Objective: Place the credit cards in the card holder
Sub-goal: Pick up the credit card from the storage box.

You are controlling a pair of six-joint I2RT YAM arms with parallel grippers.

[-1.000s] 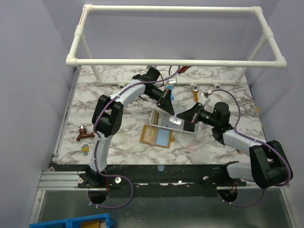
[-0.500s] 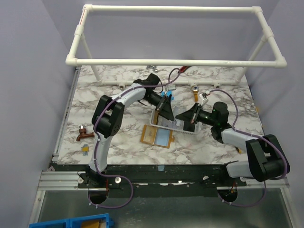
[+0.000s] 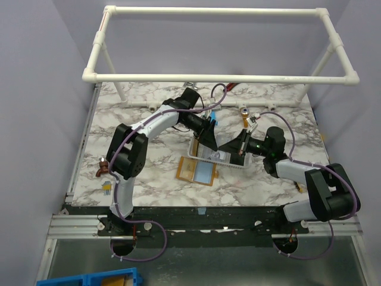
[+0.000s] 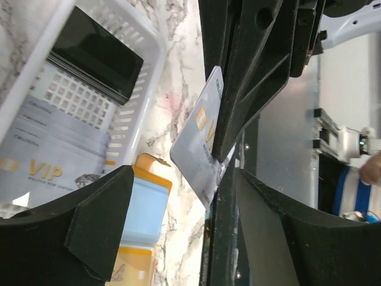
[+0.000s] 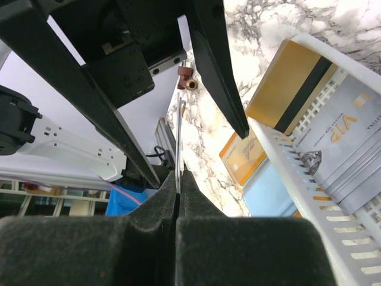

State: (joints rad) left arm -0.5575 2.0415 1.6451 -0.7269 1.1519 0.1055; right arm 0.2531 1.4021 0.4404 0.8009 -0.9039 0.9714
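Marble-patterned tabletop point(image 3: 110, 119) carries both arms.

Left arm point(image 3: 156, 122): rises from its base at the near edge, reaches toward the far side of the table, then folds back toward the centre. The left gripper point(image 3: 209, 140) hangs tilted over the far edge of the white mesh basket point(image 4: 136, 119). Its fingers point(image 4: 95, 220) are spread wide and hold nothing; the wrist view looks between them at the opposite tool.

Right arm point(image 3: 292, 170): stretches low from the right base toward the centre, with the right gripper point(image 5: 178, 179) facing the left one, tip to tip above the basket. Its jaws are pressed together on a silvery-white card point(image 4: 199, 140) — the card stands on edge, clear of the basket, projecting toward the gap between the left fingers. Whether it touches them cannot be told.

In the basket lie a stack of black cards point(image 4: 95, 53), a silver VIP card point(image 4: 50, 158) and a gold card point(image 5: 286, 89).

Card holder point(image 3: 195, 171): lies open on the table just beside the basket's near-left side — orange outside, light blue inside.
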